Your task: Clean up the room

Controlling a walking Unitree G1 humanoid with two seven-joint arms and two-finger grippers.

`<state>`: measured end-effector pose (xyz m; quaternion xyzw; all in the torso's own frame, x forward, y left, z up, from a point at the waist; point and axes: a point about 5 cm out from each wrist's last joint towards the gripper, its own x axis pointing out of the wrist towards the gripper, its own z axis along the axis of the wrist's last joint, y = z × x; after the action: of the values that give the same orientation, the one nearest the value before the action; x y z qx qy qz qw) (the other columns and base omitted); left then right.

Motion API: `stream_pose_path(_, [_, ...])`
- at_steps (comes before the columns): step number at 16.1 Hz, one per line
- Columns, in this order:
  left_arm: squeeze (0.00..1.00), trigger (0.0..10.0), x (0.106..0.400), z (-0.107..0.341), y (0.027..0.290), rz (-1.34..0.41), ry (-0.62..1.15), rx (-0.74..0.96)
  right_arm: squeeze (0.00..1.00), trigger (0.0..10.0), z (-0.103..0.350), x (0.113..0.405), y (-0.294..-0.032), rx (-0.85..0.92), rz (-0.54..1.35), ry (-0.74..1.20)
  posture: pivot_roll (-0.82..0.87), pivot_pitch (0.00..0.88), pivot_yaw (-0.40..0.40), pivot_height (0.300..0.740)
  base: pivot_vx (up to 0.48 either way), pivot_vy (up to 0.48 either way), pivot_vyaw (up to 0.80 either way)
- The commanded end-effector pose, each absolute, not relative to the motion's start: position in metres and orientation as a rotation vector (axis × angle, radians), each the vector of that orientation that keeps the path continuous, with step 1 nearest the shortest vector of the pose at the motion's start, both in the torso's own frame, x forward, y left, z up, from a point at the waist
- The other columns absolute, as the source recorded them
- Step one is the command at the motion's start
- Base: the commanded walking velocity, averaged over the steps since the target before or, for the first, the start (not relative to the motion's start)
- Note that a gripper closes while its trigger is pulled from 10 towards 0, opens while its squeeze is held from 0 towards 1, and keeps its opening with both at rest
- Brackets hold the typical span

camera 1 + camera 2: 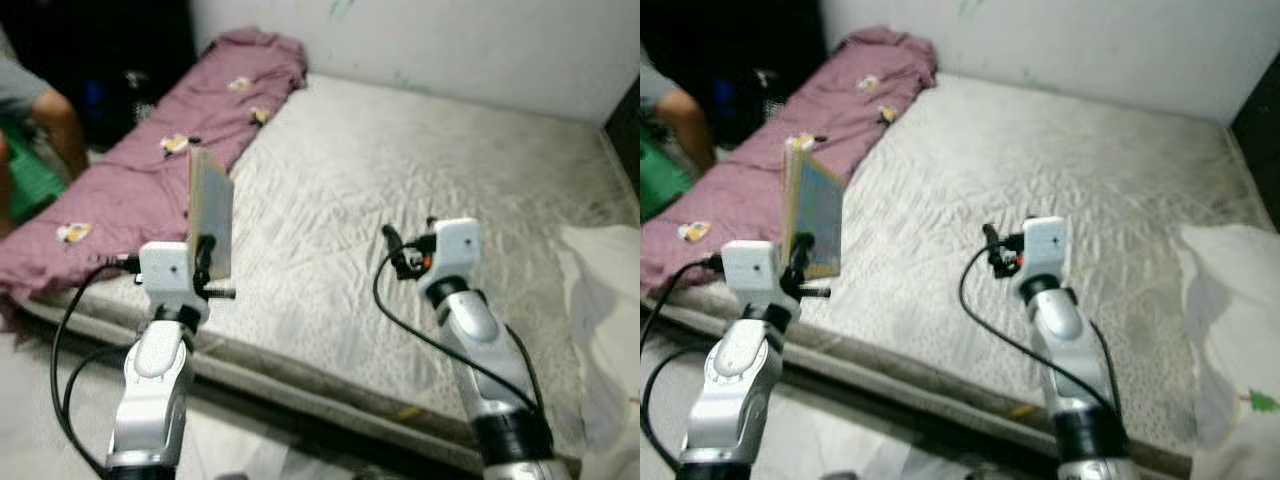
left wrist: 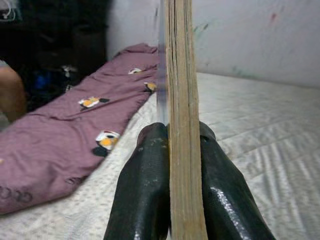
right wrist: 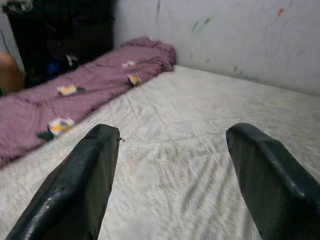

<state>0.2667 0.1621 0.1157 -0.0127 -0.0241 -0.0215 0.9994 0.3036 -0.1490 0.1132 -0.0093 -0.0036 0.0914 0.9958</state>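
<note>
My left gripper (image 1: 207, 252) is shut on a thin book (image 1: 211, 210), held upright on edge above the near left part of the mattress (image 1: 400, 170). In the left wrist view both black fingers (image 2: 145, 190) clamp the book's page edge (image 2: 182, 100). My right gripper (image 1: 397, 250) hovers open over the middle of the mattress, its two fingers (image 3: 85, 185) spread wide with nothing between them.
A crumpled purple blanket (image 1: 170, 150) with cartoon prints lies along the mattress's left side. A person's leg (image 1: 55, 120) shows at the far left beside something green (image 1: 25, 180). White bedding (image 1: 605, 300) is bunched at the right edge. A wall (image 1: 450, 40) runs behind.
</note>
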Motion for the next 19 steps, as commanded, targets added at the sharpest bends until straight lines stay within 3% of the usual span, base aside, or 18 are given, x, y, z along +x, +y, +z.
stream_pose_path(1, [0.00, 10.0, 0.2689, 0.1274, 0.1568, -0.067, -0.101, -0.028, 0.00, 10.0, 0.1165, 0.3052, -0.1524, -0.018, 0.165, -0.017, 0.00, 0.016, -0.028, 0.740, 0.000, -0.480, 0.00])
stream_pose_path(5, [0.00, 10.0, 0.2696, 0.1275, 0.1562, -0.069, -0.102, -0.028, 0.00, 10.0, 0.1163, 0.3057, -0.1534, -0.020, 0.161, -0.015, 0.00, 0.013, -0.029, 0.740, 0.000, 0.000, 0.00])
stream_pose_path(12, [0.00, 10.0, 0.2694, 0.1273, 0.1552, -0.071, -0.103, -0.032, 0.00, 10.0, 0.1150, 0.3055, -0.1547, -0.010, 0.155, -0.007, 0.00, 0.005, -0.030, 0.740, 0.000, -0.381, 0.00])
stream_pose_path(19, [0.00, 10.0, 0.2688, 0.1280, 0.1557, -0.063, -0.118, -0.048, 0.00, 10.0, 0.1134, 0.3044, -0.1553, -0.005, 0.156, -0.002, 0.00, 0.003, -0.032, 0.740, 0.000, 0.000, -0.68])
